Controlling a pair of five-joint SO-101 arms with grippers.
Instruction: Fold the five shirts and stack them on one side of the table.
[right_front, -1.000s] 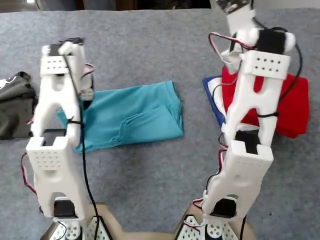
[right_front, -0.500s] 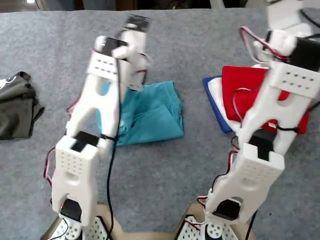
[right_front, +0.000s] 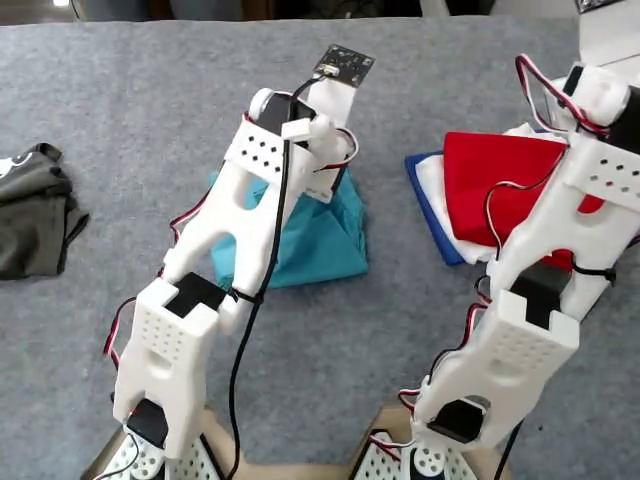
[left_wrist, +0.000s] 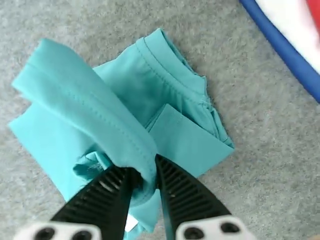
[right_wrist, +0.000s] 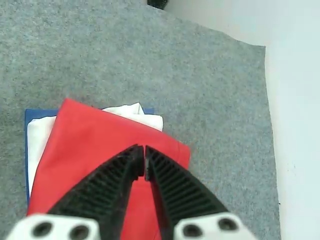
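Teal shirt (left_wrist: 150, 87) between jaws (left wrist)

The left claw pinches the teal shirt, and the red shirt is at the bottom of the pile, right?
No. The left gripper pinches the teal fabric shirt, but the folded red shirt is on top of the pile; the right wrist view shows it.

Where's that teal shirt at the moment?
In the high view the teal shirt lies mid-table, just left of the red-topped stack, one fold pinched by the left gripper.
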